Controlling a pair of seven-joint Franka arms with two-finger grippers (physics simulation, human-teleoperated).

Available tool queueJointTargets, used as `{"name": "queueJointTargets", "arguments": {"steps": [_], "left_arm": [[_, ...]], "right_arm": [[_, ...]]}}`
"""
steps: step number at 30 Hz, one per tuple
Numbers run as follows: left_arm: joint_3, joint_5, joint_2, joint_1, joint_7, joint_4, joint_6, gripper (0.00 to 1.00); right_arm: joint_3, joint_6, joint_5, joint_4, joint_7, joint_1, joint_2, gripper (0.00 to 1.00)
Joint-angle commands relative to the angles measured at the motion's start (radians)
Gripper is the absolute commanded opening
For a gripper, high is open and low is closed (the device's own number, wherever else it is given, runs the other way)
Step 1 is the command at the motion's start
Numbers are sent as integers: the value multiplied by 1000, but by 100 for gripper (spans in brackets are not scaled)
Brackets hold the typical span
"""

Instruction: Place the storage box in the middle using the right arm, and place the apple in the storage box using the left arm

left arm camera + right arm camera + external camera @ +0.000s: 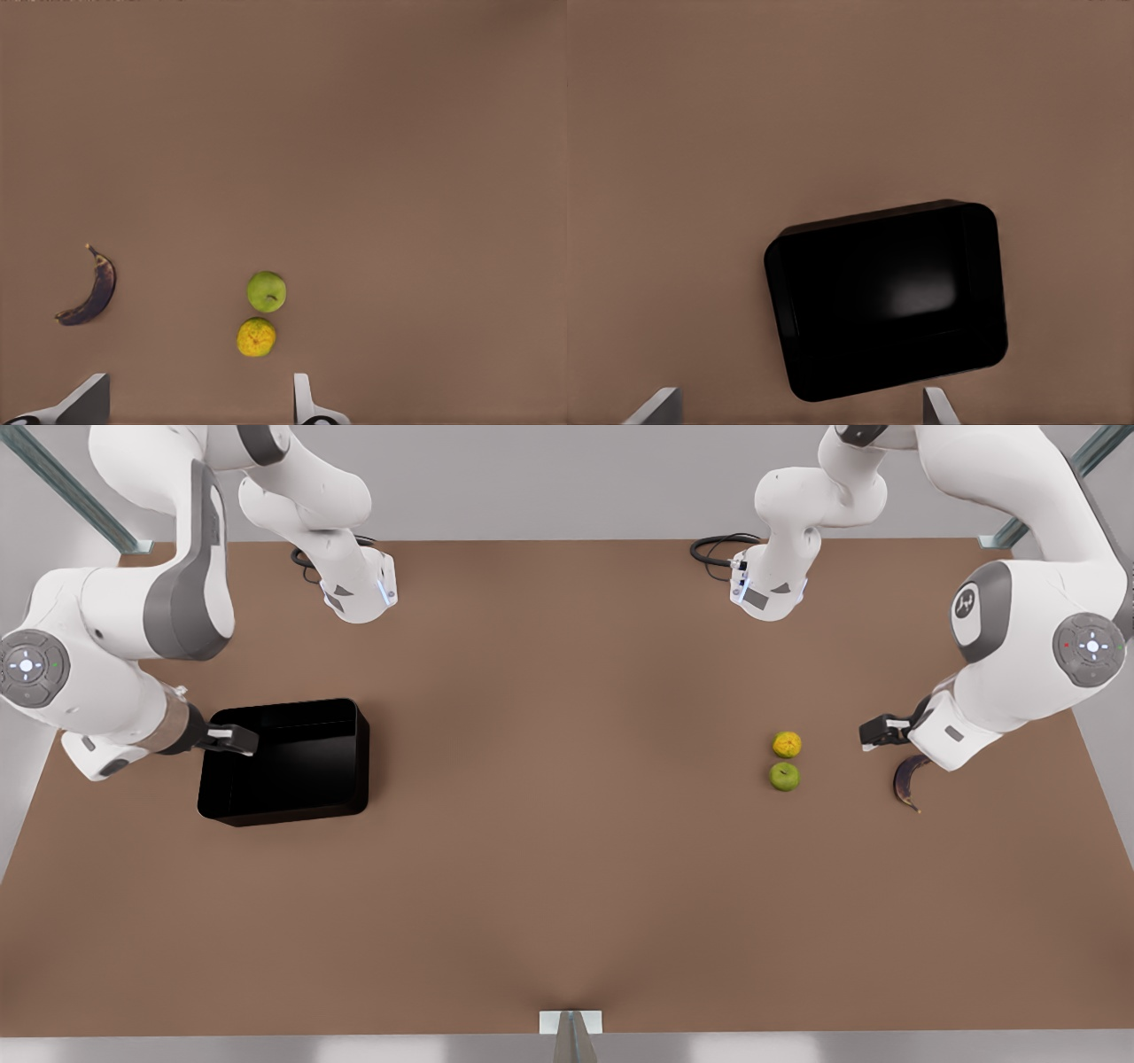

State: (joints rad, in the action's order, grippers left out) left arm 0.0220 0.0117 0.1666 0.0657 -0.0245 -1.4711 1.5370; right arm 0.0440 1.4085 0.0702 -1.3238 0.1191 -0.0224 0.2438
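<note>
While both sets of jaws hang spread, your right gripper point(232, 739) seems above the storage box point(292, 766) rim; misjudge it and the glossy wall slips.

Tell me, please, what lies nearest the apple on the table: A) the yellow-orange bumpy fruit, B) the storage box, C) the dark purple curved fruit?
A: the yellow-orange bumpy fruit sits right beside the apple, while the dark purple curved fruit lies farther off.

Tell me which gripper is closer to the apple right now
The left gripper. It hangs open beside the apple, toward the front view's right, near the banana. The right gripper, also open, sits over the storage box far across the table.
</note>
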Motion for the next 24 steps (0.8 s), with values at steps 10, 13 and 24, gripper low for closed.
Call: {"name": "queueJointTargets", "arguments": {"steps": [10, 13, 24], "left_arm": [[-1, 10, 2, 49, -100, -475, 460, 100], [1, 10, 8, 71, -100, -549, 517, 100], [3, 8, 151, 52, -97, -713, 784, 100]], "right_arm": [[-101, 205, -3, -412, -167, 113, -195, 100], [-99, 432, -9, -630, -167, 117, -241, 100], [-177, 730, -9, -722, -389, 228, -117, 100]]}}
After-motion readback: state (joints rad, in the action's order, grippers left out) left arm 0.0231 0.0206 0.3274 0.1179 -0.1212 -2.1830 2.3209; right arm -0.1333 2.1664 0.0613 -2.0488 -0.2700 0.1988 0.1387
